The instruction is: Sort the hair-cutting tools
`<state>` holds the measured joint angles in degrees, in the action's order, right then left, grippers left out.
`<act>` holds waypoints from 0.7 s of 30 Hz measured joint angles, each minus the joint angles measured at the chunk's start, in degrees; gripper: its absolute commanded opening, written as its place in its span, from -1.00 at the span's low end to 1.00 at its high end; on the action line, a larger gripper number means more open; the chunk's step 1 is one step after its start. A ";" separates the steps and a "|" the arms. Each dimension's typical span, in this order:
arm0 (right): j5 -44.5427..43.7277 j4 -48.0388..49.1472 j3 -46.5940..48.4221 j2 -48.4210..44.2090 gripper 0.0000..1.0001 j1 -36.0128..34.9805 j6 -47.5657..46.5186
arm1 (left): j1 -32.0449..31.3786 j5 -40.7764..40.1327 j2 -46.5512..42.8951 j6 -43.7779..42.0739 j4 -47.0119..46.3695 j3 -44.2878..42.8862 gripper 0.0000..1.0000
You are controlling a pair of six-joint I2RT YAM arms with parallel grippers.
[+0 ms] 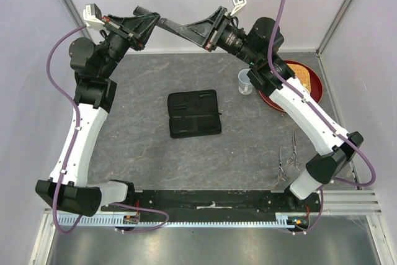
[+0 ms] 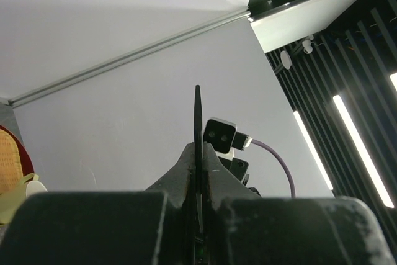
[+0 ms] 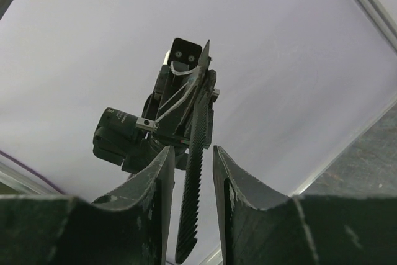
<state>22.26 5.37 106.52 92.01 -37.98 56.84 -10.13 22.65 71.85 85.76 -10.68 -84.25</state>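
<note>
The comb hangs in the air above the far edge of the table, well clear of it, bridging my two grippers. My left gripper has its fingers pressed together on one end. In that wrist's view the comb stands edge-on and upright between them. My right gripper straddles the toothed end, one finger on each side and a sliver of light showing on both sides. I judge it is not pinching yet, though lower down the view is dark and I may be brushing the comb there.

This reads as a hand-over from left to right. Next, my right fingers need to shut squarely on the comb's flat faces before the left lets go. Letting go early would drop it.

Below, the black case lies opened flat mid-table. The scissors rest near my right arm's base, and a clear cup stands just beside a red plate at the far right.
</note>
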 measured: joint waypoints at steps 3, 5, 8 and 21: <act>1.44 -0.09 0.13 1.09 -0.31 0.24 0.90 | -0.02 0.33 0.00 -0.70 -0.11 0.24 -0.95; 2.10 -0.22 0.13 1.44 -0.41 0.37 1.25 | -0.02 0.44 0.02 -1.31 -0.11 0.26 -0.95; 2.91 -0.48 0.13 1.51 -0.58 0.63 1.77 | -0.02 0.50 0.02 -2.23 -0.15 0.26 -0.95; 4.13 -1.38 -0.96 1.36 -1.00 3.17 2.97 | 0.04 3.02 -0.11 -6.05 -1.33 3.37 0.50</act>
<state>26.39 3.99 105.56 93.36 -34.81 59.81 -10.09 25.67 71.75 79.70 -12.01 -80.88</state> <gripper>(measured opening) 0.012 0.666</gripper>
